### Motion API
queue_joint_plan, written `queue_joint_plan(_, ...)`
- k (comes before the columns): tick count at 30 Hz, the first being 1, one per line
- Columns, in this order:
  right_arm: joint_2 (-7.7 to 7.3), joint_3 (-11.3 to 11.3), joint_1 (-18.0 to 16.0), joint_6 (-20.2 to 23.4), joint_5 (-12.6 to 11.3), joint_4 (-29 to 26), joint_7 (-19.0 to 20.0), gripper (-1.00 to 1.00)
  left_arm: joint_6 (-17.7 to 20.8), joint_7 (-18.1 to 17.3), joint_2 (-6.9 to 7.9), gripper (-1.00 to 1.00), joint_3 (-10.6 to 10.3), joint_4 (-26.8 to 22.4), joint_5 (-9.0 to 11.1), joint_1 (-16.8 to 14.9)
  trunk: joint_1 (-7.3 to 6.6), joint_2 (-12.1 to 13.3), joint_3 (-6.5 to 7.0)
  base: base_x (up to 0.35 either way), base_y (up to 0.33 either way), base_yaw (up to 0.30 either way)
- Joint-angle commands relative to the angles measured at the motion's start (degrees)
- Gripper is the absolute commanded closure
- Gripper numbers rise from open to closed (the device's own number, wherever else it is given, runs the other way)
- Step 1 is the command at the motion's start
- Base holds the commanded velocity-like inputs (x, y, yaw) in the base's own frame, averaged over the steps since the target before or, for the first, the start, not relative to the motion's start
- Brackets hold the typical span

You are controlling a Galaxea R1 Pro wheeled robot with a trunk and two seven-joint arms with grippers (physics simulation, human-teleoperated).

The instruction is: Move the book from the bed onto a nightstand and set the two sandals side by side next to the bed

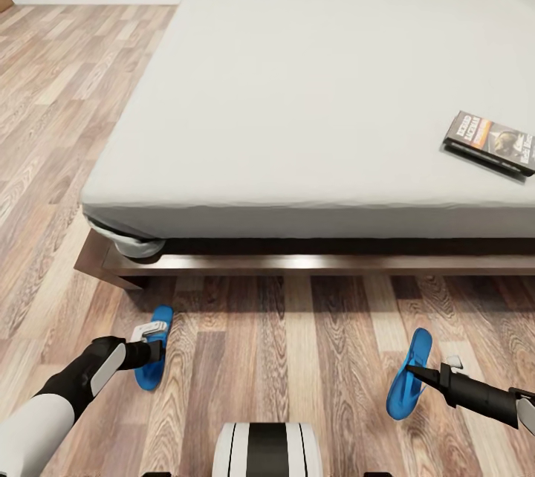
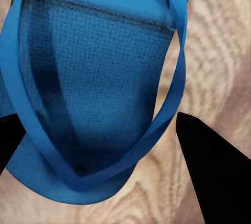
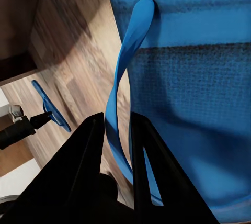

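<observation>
From the head view, the bed (image 1: 312,91) takes up the far half of the room, with the book (image 1: 492,143) lying flat on the mattress near its right edge, untouched. On the wood floor (image 1: 282,358) in front of the bed frame are the two sandals, well apart. The left sandal (image 1: 154,347) lies with its long axis running toward the bed, and the left gripper (image 1: 152,343) sits right over it. The right sandal (image 1: 409,374) is tipped up on its edge, also pointing roughly toward the bed, with the right gripper (image 1: 414,374) reaching in at its side.

In the left wrist view, the left sandal (image 2: 94,93) is directly beneath the gripper; the dark fingertips (image 2: 214,171) stand wide apart on either side of the strap, gripping nothing.

In the right wrist view, the two fingers (image 3: 91,166) are nearly closed on a strap of the right sandal (image 3: 198,93), which runs up between them, so this hand has hold of it. The other sandal (image 3: 49,106) shows far off across the floor beside the left arm.

As I judge it, the coming move turns on that wide gap: the held sandal must travel leftward, keeping its long axis parallel to its mate's.
</observation>
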Motion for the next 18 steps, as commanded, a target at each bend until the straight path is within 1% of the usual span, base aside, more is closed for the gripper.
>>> queue_joint_plan(1,-0.06,0.31,-0.05,0.49,-0.64,0.03,0.17,1.0,0.16,-0.16,0.06,1.0,-0.24,-0.06,-0.03,-0.03,0.01,-0.03,-0.26,0.0,0.0,0.0)
queue_joint_plan(6,-0.06,0.31,-0.05,0.49,-0.64,0.03,0.19,1.0,0.15,-0.16,0.05,1.0,-0.24,-0.06,-0.03,-0.03,0.14,-0.1,-1.37,0.0,0.0,0.0)
queue_joint_plan(18,-0.06,0.31,-0.05,0.46,-0.64,0.03,0.18,1.0,0.09,-0.16,0.17,1.0,-0.11,-0.06,-0.03,-0.03,0.14,-0.1,-1.37,0.0,0.0,0.0)
